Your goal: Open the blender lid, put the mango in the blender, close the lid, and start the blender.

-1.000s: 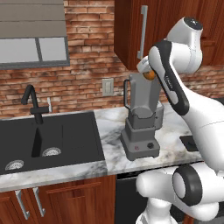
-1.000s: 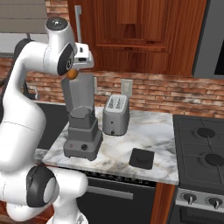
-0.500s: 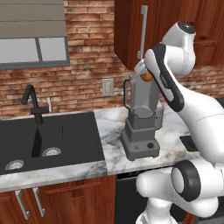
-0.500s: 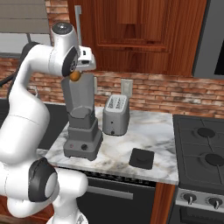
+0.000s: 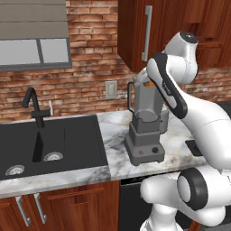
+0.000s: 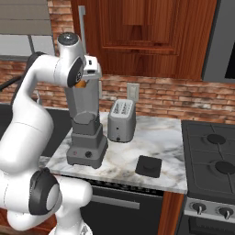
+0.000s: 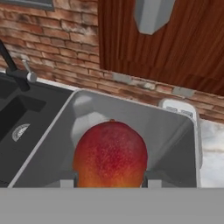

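Mango (image 7: 110, 154) held above open blender (image 7: 131, 131).
Gripper (image 7: 109, 181) jaws clenched on fruit from both sides; fruit sits between fingertips, over jar mouth, lid (image 6: 148, 165) on counter (image 6: 137, 151).

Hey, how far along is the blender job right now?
Lid is off: the blender lid lies on the counter, and the blender jar is open. In hand: the gripper is shut on the mango, above the jar mouth. Left: drop it in, refit the lid, start the blender.
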